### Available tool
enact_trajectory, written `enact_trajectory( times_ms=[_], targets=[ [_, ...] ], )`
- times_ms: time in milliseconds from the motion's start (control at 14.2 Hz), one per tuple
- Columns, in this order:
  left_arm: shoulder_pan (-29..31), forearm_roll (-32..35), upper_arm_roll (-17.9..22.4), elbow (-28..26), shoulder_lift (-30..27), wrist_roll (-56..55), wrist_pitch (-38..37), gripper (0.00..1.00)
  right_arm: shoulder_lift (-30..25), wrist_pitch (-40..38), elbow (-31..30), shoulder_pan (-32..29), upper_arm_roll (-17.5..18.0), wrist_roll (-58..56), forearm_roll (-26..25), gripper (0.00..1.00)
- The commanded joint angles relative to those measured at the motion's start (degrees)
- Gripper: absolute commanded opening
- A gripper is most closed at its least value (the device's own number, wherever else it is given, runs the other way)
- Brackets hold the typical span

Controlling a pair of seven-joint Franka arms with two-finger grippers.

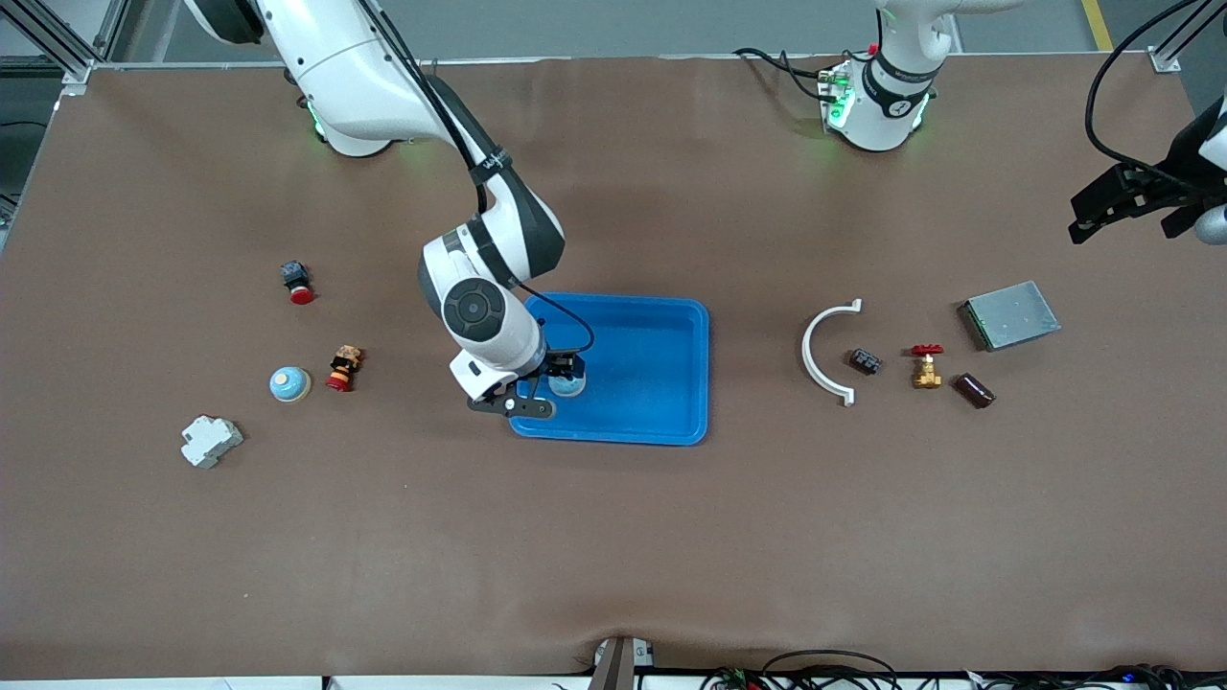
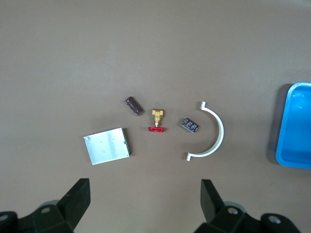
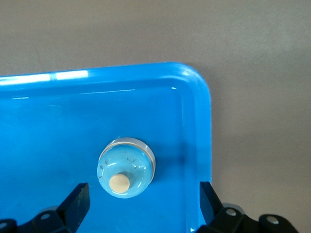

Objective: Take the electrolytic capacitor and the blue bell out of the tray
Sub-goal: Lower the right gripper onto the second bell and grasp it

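A light blue bell (image 1: pixel 567 385) with a cream button sits in the blue tray (image 1: pixel 671 436), in the corner nearer the front camera toward the right arm's end. My right gripper (image 1: pixel 551 387) is open just over it; in the right wrist view the bell (image 3: pixel 127 166) lies between the spread fingers (image 3: pixel 77 199), untouched, near the tray rim (image 3: pixel 199 97). The dark brown capacitor (image 1: pixel 974 390) lies on the table toward the left arm's end, seen also in the left wrist view (image 2: pixel 133 105). My left gripper (image 1: pixel 1136 222) is open and empty, high over that end.
Beside the capacitor lie a brass valve (image 1: pixel 926 366), a small black part (image 1: pixel 866 361), a white curved clip (image 1: pixel 822 353) and a metal box (image 1: pixel 1010 314). Toward the right arm's end lie a second blue bell (image 1: pixel 289 384), two red buttons (image 1: pixel 297 282) and a white breaker (image 1: pixel 211 441).
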Motion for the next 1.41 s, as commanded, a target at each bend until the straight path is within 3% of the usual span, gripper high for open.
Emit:
enact_trajectory(
  times_ms=[0, 918, 1342],
  targets=[
    [0.19, -1.55, 0.26, 0.82, 0.1, 1.58, -0.24, 1.0, 2.22, 0.44, 2.47, 1.09, -0.52, 1.08, 0.66, 1.0],
    [3.35, -4.46, 0.17, -1.2, -1.83, 7.38, -0.23, 1.0, 6.35, 5.27, 2.65, 2.41, -0.43, 1.17, 2.33, 1.0],
    [3.0, -3.93, -1.93, -1.37, -1.66, 6.15, -0.32, 1.0, 7.23, 6.51, 2.65, 3.29, -0.52, 1.08, 2.33, 1.0]
  ],
)
